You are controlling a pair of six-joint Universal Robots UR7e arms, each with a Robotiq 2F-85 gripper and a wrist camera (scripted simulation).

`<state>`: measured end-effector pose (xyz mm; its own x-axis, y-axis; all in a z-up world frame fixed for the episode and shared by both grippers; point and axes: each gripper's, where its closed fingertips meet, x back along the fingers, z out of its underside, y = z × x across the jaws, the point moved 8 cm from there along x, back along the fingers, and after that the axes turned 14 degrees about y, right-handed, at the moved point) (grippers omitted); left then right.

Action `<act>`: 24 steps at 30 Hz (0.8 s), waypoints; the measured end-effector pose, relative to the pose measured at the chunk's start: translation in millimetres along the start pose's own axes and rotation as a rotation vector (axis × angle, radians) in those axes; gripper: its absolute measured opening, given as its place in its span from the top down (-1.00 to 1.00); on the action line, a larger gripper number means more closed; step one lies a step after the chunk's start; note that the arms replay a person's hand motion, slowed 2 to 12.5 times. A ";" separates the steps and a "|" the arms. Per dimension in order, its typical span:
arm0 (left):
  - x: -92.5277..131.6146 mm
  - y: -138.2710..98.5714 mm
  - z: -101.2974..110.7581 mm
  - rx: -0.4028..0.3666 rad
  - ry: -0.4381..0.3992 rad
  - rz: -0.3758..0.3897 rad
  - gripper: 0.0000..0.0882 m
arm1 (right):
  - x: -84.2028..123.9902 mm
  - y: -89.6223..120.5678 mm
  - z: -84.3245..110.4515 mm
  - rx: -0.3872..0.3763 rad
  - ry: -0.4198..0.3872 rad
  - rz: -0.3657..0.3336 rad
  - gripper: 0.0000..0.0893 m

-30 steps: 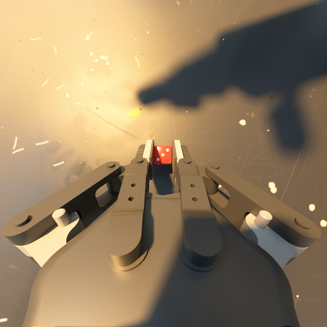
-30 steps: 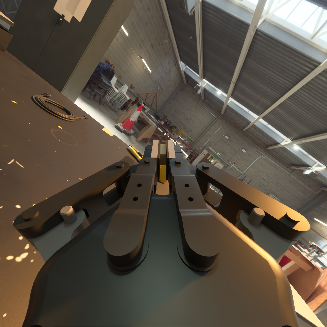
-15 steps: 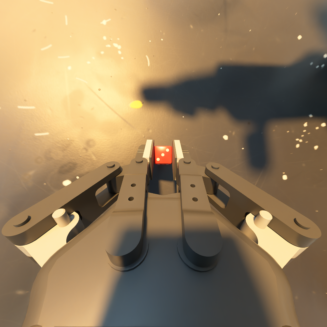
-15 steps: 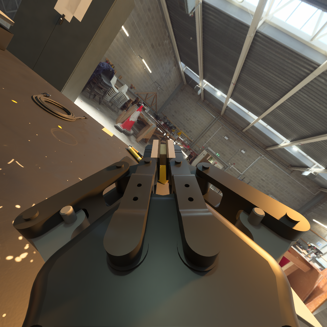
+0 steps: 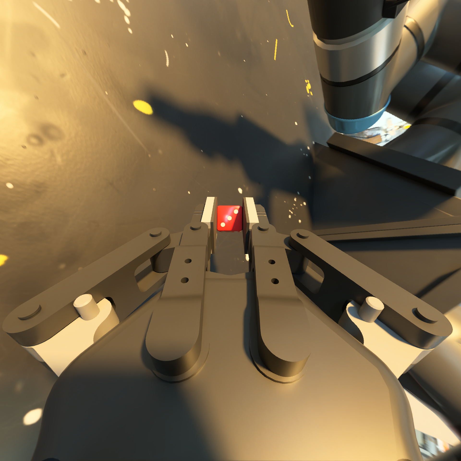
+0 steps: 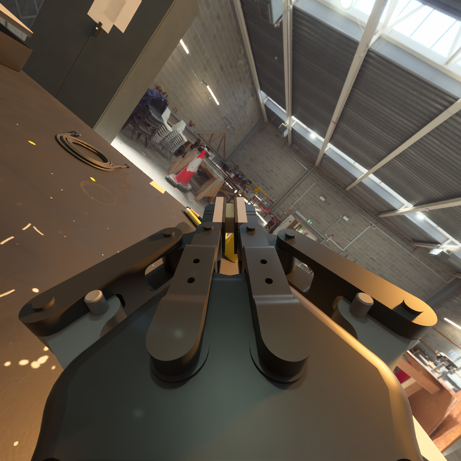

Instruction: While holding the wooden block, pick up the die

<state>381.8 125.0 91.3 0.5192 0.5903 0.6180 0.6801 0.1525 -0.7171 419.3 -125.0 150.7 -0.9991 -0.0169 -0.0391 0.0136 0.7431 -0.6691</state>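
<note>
In the left wrist view my left gripper (image 5: 229, 212) is shut on a small red die (image 5: 229, 218) with white pips, held between its pale pads above the scratched grey table (image 5: 99, 162). In the right wrist view my right gripper (image 6: 229, 210) is shut on a thin wooden block (image 6: 229, 214), seen edge-on between the pads. It is held high and tilted up toward the hall's wall and roof. A yellow piece (image 6: 230, 249) shows lower between the fingers.
The other robot arm (image 5: 354, 64) and a dark base plate (image 5: 389, 162) stand at the upper right of the left wrist view. In the right wrist view a coiled cable (image 6: 84, 152) lies on the table (image 6: 50, 212) near its far edge.
My left gripper has lifted and turned with the die in it; the table has dropped away and the other arm has come into view. The right gripper has moved slightly.
</note>
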 end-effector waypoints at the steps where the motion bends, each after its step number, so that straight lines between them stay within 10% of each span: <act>1: 1.3 0.5 2.0 0.015 0.008 0.026 0.59 | 0.0 0.5 -0.4 0.002 -0.001 -0.001 0.87; 24: 8.7 12.0 37.5 0.190 0.123 0.147 0.59 | -1.3 9.2 -4.1 0.023 -0.008 -0.030 0.87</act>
<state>375.1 161.6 76.0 0.6718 0.5183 0.5293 0.4896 0.2255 -0.8423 420.6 -115.4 147.7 -0.9987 -0.0442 -0.0250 -0.0149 0.7264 -0.6871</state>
